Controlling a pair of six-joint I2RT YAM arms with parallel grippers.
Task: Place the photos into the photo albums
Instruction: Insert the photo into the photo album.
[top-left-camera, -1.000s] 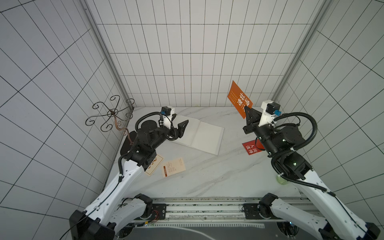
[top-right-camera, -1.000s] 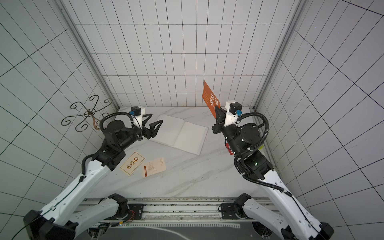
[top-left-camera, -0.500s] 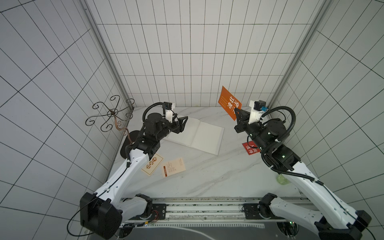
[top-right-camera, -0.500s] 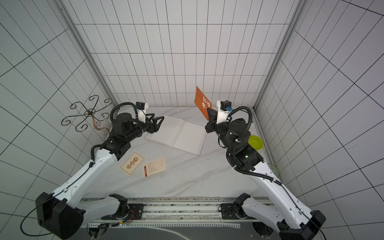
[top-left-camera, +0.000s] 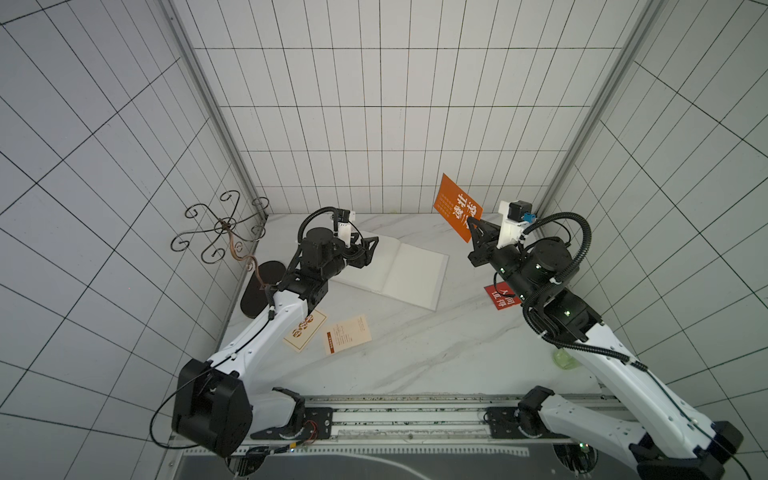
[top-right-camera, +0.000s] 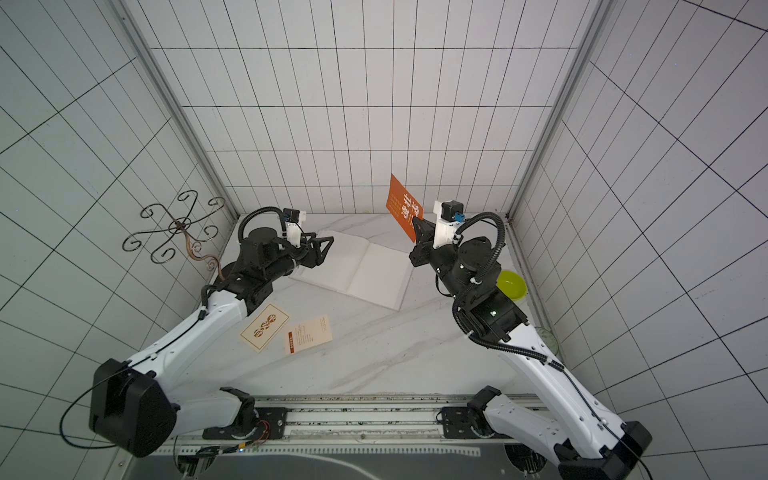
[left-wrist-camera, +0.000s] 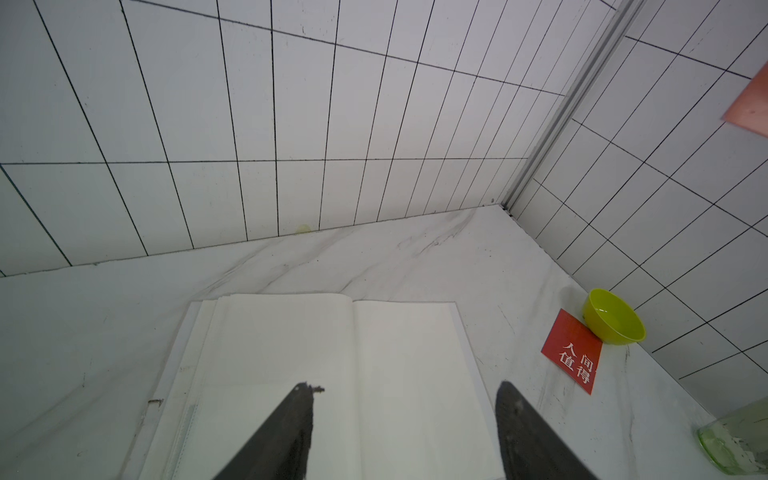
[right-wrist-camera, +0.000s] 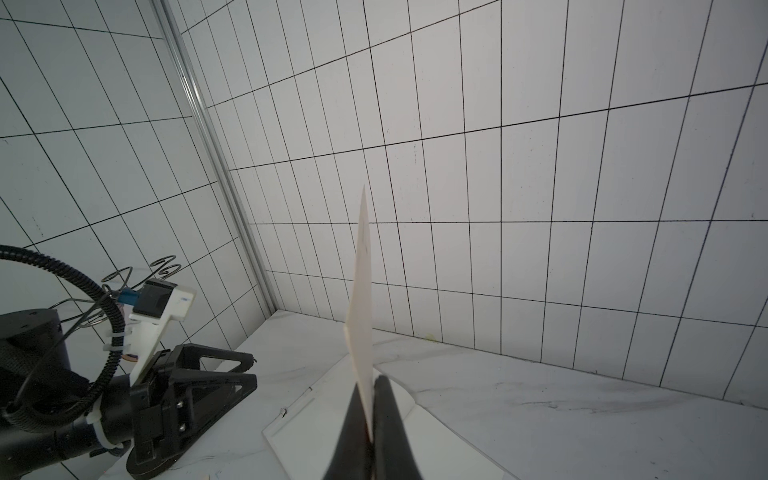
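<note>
The step in hand is carrying one photo to the book: the right gripper (top-left-camera: 471, 224) is clamped on the lower edge of an orange photo (top-left-camera: 456, 203), which stands upright high in the air, well above the level of the photo album's (top-left-camera: 415, 274) right-hand page, toward the back corner, touching nothing but the pads; in the right wrist view the card (right-wrist-camera: 362, 311) shows edge-on between the closed fingers, with the album's corner below it. The album lies open and flat, and both cream pages in view are bare, so by my reading nothing has been put on this spread yet. The left gripper (top-left-camera: 371, 250) hovers well above the album's left page with its jaws apart and nothing between them; its fingertips are clear of the paper. A red photo (left-wrist-camera: 572, 351) lies flat on the table well beyond the album's right edge, next to a yellow-green bowl (left-wrist-camera: 614, 318), and two cream photos, one with round motifs (top-left-camera: 307, 330) and one with a brown strip (top-left-camera: 348, 340), lie side by side on the table in front of the album's left half. The next move probably calls for tipping the orange photo from upright toward flat while bringing it in over the right page, then letting go only once it lies on the paper; the left gripper may come down to pin the left page so the book does not shift or flip shut
</note>
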